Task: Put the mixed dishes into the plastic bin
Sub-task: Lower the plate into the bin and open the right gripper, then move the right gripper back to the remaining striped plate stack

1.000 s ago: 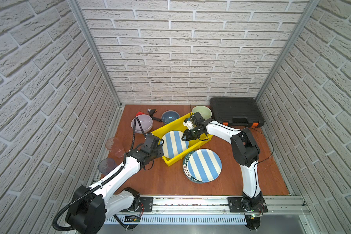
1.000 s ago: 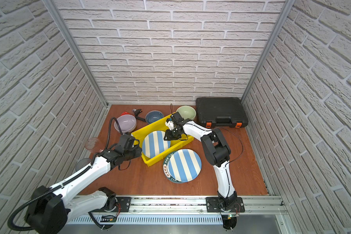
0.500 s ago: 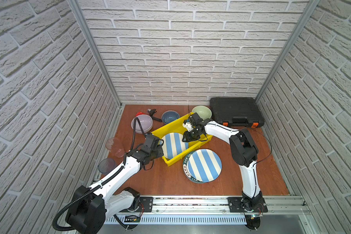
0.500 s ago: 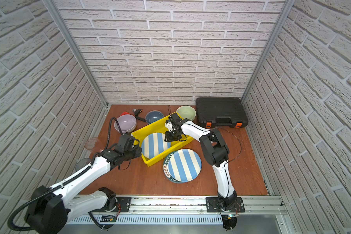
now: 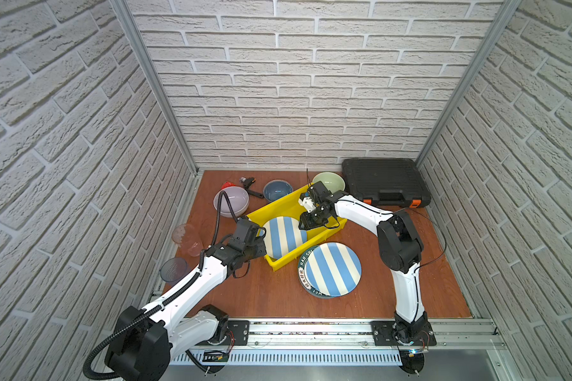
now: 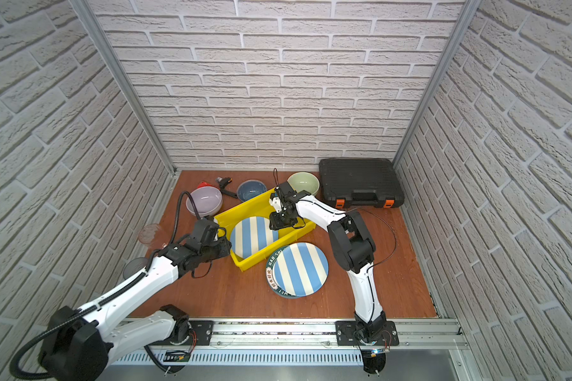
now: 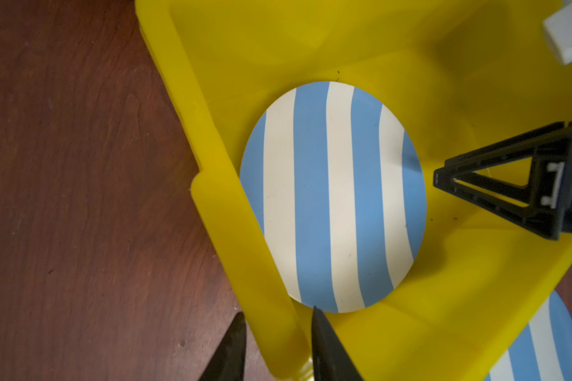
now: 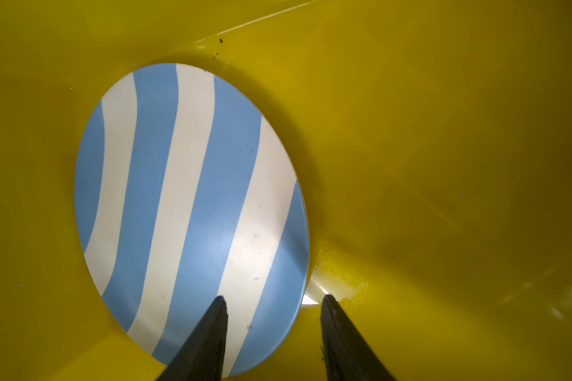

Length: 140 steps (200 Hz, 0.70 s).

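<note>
Fingers [image 8: 208,333] of my right gripper [image 8: 273,298] stand apart and hold nothing. They are down inside the bright yellow rectangular plastic bin [image 8: 443,148]. The round blue-and-white striped plate [image 8: 185,204] is in the bin, and its edge sits between those two fingers. One finger is over the plate and the other is just past its rim. My left gripper [image 7: 278,311] is open around the bin's wall near a corner, one finger inside and one outside. I think this is to stop the bin from sliding.

To do this bit well, I would open the right fingers a little more. Then I would lift straight up, so no finger hooks the plate's edge and tips it. I would keep the left fingers there until the right fingers are out of the bin.

Some things are hard to see. I cannot tell if the finger over the plate touches it, or if the plate lies flat or leans on the wall by my left fingers. In both top views the black body of my right gripper hides the right fingertips. Outside the bin, apart from both grippers, a big printed plate [image 5: 302,275] is mostly covered by a second striped plate [image 5: 332,269].
</note>
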Tool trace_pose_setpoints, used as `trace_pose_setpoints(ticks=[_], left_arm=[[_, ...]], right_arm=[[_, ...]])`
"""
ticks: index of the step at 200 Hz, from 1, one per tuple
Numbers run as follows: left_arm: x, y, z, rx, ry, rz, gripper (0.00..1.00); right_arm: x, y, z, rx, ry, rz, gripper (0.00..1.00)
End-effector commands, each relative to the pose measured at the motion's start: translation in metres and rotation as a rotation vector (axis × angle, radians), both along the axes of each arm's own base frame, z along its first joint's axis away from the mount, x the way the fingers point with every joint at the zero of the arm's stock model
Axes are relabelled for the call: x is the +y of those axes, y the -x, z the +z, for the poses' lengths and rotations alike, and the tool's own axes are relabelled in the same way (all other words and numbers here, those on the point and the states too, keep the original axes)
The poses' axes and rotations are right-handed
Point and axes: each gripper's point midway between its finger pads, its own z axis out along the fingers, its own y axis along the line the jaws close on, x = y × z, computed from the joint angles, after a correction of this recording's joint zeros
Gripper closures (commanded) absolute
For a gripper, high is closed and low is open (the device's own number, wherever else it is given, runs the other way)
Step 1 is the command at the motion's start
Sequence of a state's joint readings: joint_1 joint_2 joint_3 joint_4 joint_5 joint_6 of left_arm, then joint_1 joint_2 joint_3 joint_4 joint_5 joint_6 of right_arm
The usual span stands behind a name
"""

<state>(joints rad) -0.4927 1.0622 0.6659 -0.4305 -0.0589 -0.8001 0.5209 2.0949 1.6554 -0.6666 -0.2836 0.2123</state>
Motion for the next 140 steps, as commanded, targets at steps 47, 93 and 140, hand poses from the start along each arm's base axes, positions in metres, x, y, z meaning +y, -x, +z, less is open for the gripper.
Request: trace_pose_setpoints(ticks=[47, 93, 140], left_arm=[[0.000, 0.004, 0.026, -0.048, -0.004, -0.055, 0.60], [-0.006, 0.009, 0.045, -0.098, 0.003, -0.135, 0.41], [-0.022, 0.014, 0.064, -0.100, 0.031, -0.249, 0.34]], right_arm=[[-0.022, 0.015, 0.114, -0.240, -0.049, -0.030, 0.46], [-0.056, 0.052, 0.132, -0.277, -0.037, -0.085, 0.38], [-0.104, 0.093, 0.120, -0.263, 0.034, -0.193, 0.35]])
